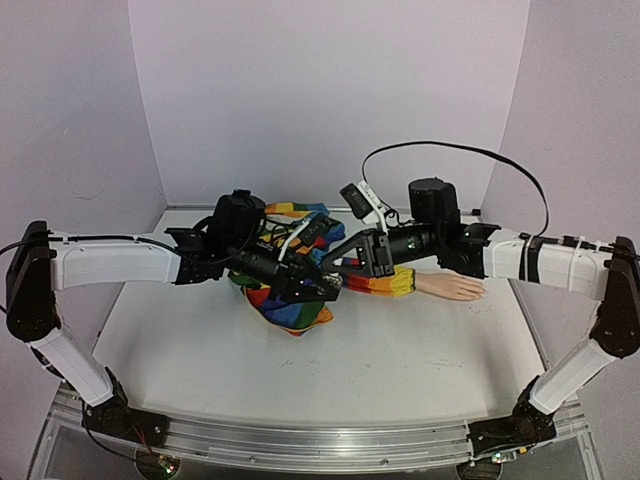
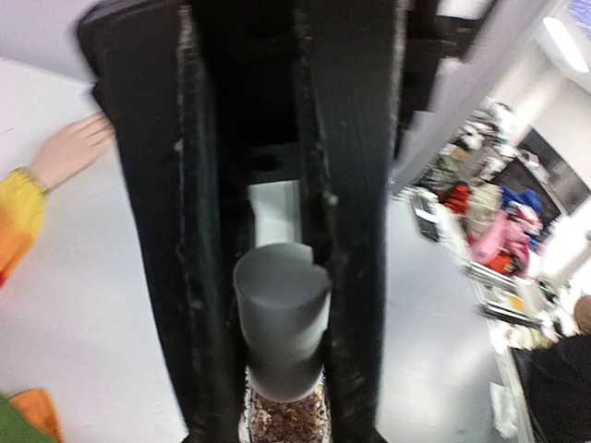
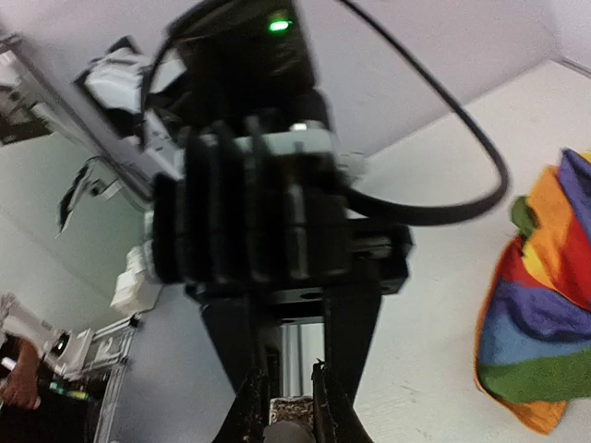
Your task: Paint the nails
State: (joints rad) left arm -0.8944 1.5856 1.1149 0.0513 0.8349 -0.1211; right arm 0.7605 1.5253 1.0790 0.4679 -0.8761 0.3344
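Note:
A small bottle of glittery polish with a grey cap (image 2: 282, 314) is held in the air between both grippers, above the rainbow sleeve (image 1: 385, 283). My left gripper (image 1: 320, 286) is shut on the cap. My right gripper (image 1: 347, 264) is shut on the glitter-filled bottle body from the opposite side. In the right wrist view the bottle (image 3: 294, 406) sits between dark fingers. The pale mannequin hand (image 1: 455, 287) lies flat to the right, apart from both grippers. Its nails (image 1: 480, 292) are too small to make out. The hand also shows in the left wrist view (image 2: 74, 148).
A bunched rainbow cloth (image 1: 285, 310) lies under the left gripper and shows in the right wrist view (image 3: 545, 314). A black cable (image 1: 450, 150) loops above the right arm. White walls close in the table (image 1: 400, 370) at the back and sides.

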